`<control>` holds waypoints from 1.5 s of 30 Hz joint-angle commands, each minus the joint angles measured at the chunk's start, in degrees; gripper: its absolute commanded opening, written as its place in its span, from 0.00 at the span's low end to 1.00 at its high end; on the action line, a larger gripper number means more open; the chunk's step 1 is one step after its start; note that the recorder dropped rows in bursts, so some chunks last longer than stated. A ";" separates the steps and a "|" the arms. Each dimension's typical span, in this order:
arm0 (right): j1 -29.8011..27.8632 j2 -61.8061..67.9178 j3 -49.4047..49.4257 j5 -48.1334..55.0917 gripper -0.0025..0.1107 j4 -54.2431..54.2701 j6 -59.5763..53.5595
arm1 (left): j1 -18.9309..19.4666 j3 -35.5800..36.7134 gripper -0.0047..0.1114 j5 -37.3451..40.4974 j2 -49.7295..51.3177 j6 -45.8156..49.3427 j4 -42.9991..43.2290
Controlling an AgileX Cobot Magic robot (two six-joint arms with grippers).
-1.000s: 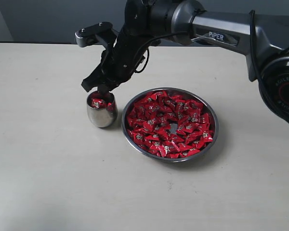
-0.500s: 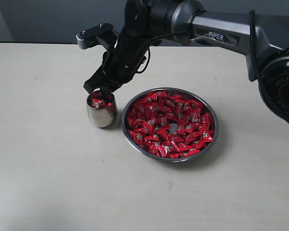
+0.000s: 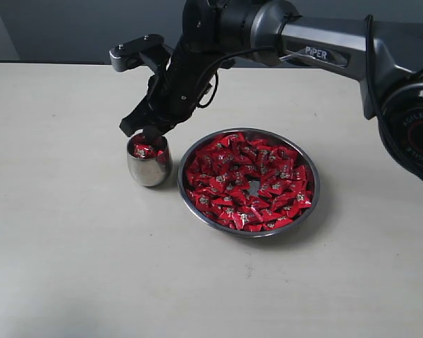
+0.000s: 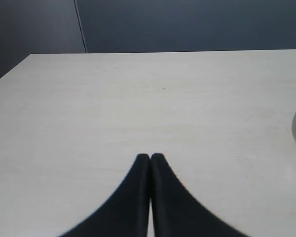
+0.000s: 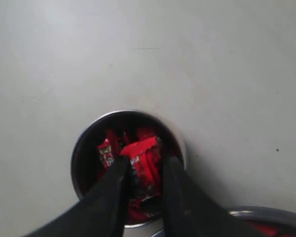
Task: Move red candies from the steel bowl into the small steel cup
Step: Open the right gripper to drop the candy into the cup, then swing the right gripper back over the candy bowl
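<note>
Red candies are filling the bowl on the tabletop, more sitting in the cup at its nine o'clock. Right pincer is hovering above the cup, clamping one candy; left pincer is sitting closed, idle. Light, slick, crinkly wrappers are likely slipping easily, so gripping across the firm middle suits best.

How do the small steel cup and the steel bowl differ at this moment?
The small steel cup is narrow with tall sides; the steel bowl is wide and shallow. The cup holds a few red candies; the bowl holds many. The right gripper hangs over the cup, not the bowl. Both are shiny steel, upright on the table.
</note>
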 commanded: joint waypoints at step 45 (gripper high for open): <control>-5.95 -10.06 -0.01 -3.04 0.18 -4.11 0.22 | -0.27 0.26 0.04 -0.58 -0.27 -0.08 -0.35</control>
